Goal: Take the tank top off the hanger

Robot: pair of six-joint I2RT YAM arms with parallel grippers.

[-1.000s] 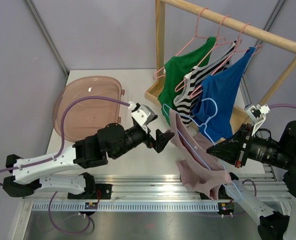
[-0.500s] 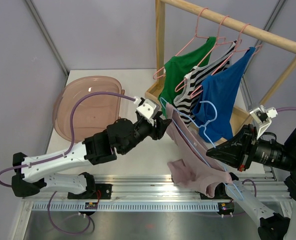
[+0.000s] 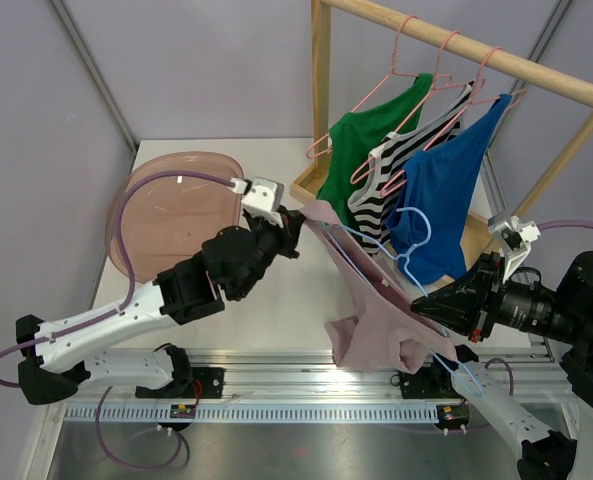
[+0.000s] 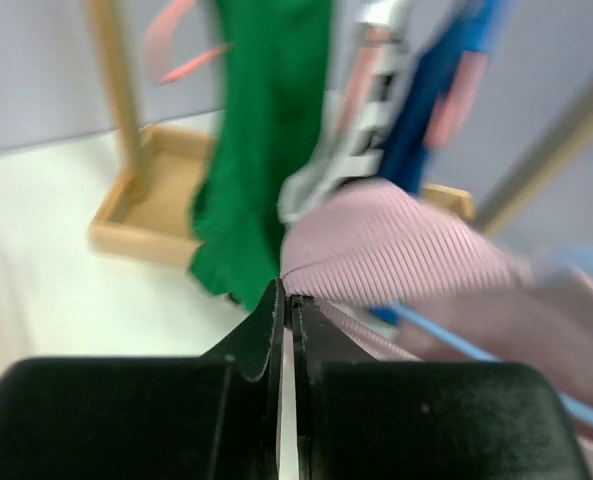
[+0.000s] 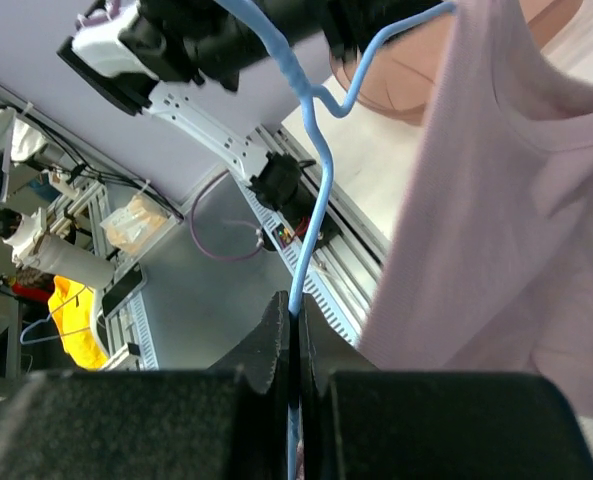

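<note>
The pink ribbed tank top [image 3: 376,325] hangs on a light blue hanger [image 3: 412,240] between the two arms, in front of the rack. My left gripper [image 3: 296,224] is shut on the top's upper strap edge [image 4: 396,245], pinched at the jaw tips [image 4: 288,298], and the cloth is pulled taut to the left. My right gripper [image 3: 422,305] is shut on the blue hanger's wire [image 5: 316,200], which runs up from between its jaws [image 5: 294,312]. The tank top [image 5: 496,200] drapes to the right of that wire. Its lower hem sags near the table's front edge.
A wooden rack [image 3: 321,100] at the back right holds a green top [image 3: 361,150], a striped top [image 3: 401,165] and a blue top [image 3: 446,190] on pink hangers. A translucent pink basin [image 3: 166,215] lies at the back left. The rail runs along the near edge.
My left gripper went from open to shut on the tank top's strap, then drew it to the left, stretching the cloth. The right gripper kept hold of the hanger.
</note>
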